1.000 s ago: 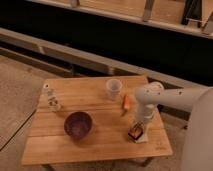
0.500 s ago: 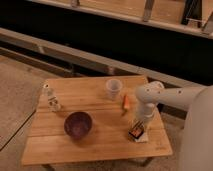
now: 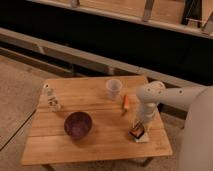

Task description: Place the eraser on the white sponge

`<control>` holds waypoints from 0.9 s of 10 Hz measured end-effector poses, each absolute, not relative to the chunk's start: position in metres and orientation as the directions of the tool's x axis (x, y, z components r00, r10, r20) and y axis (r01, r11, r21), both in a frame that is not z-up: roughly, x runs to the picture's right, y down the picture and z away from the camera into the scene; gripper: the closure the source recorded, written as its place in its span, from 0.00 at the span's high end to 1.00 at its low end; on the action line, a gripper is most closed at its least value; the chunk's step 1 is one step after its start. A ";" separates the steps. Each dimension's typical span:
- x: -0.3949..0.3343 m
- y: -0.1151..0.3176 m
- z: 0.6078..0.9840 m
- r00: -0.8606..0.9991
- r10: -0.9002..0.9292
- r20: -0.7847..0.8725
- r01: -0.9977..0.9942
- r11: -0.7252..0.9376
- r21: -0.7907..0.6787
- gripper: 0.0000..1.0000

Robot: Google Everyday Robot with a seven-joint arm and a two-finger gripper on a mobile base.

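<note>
**Eraser looks parked on the sponge, lower right of the table**

Biggest thing here is the wooden table (image 3: 95, 145) filling the middle of the frame, with my white arm (image 3: 170, 97) coming in from the right edge. Left of center sits the purple bowl (image 3: 78, 124), and as far as I can see there's nothing in it. Up near the top middle of the tabletop is the white cup (image 3: 113, 89); can't see inside from this angle. An orange carrot-like piece (image 3: 126, 102) lies just beside it, and a small pale figure-ish thing (image 3: 51, 98) stands at the upper left corner.

My gripper (image 3: 140, 124) hangs right over the lower right part of the table. Honestly can't tell how it stands on the eraser.

Directly under it is the white sponge (image 3: 142, 137), and the eraser (image 3: 136, 133) seems to be lying on top of it, touching.

Handling-wise, I'd guess the eraser is light, stiff and a bit grippy, so pinching its long edges works. The sponge is soft and will squish, so no pressing down hard.
</note>
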State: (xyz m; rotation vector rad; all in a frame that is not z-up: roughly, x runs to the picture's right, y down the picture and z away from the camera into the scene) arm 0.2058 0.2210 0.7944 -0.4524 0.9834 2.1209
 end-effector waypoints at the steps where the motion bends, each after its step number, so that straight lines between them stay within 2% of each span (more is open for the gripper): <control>1: 0.205 0.219 0.794 -0.662 0.481 -0.574 -0.749 -0.436 0.498 0.80; 9: 0.198 0.209 0.786 -0.651 0.505 -0.567 -0.759 -0.454 0.467 0.80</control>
